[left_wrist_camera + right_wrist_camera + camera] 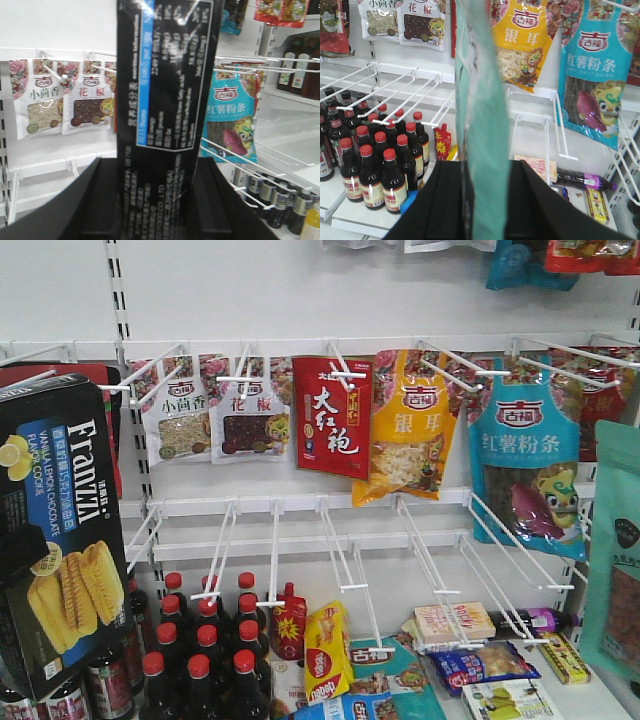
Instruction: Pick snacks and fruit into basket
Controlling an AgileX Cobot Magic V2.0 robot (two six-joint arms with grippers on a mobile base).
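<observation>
The black-and-blue Franzzi cookie box (58,540) fills the left edge of the front view, held up in front of the shelves. In the left wrist view its black narrow side (165,100) rises upright between the fingers of my left gripper (157,200), which is shut on it. The mint-green pouch (615,560) shows at the right edge of the front view. My right gripper (485,200) is shut on that pouch (482,120), which stands edge-on between the black fingers. The fruit and the basket are out of view.
A white shelf wall with wire hooks (340,560) holds hanging pouches: a red one (333,418), a yellow one (410,425) and a teal-blue sweet-potato one (528,465). Red-capped dark bottles (210,660) and assorted packets (470,665) stand on the shelf below.
</observation>
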